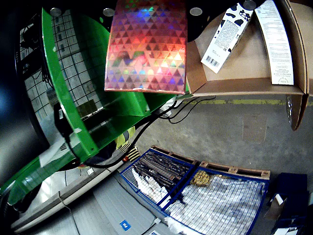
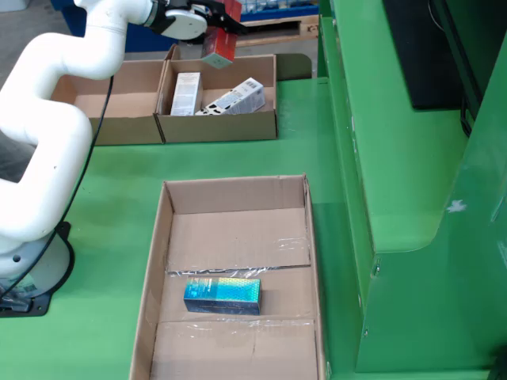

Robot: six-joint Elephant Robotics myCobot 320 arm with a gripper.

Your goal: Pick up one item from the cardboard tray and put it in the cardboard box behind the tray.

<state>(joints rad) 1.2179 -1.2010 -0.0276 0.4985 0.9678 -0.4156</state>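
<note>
In the fixed view my gripper (image 2: 214,22) is shut on a red holographic box (image 2: 221,46) and holds it in the air over the back rim of the cardboard box (image 2: 222,127) behind the tray. That box holds a white-and-brown carton (image 2: 186,93) and a white patterned carton (image 2: 234,99). The cardboard tray (image 2: 170,229) lies in front with one blue holographic box (image 2: 222,295) in it. In the wrist view the held box (image 1: 146,46) fills the top centre, with the cardboard box (image 1: 244,87) and a cow-patterned carton (image 1: 226,36) to its right. The fingers are hidden.
A second open cardboard box (image 2: 111,107) stands left of the target box. A tall green machine housing (image 2: 412,158) rises right of the tray. The arm's base (image 2: 32,273) stands at the left. The wrist view shows a green frame (image 1: 73,98) and a blue wire cage (image 1: 195,191) on the floor.
</note>
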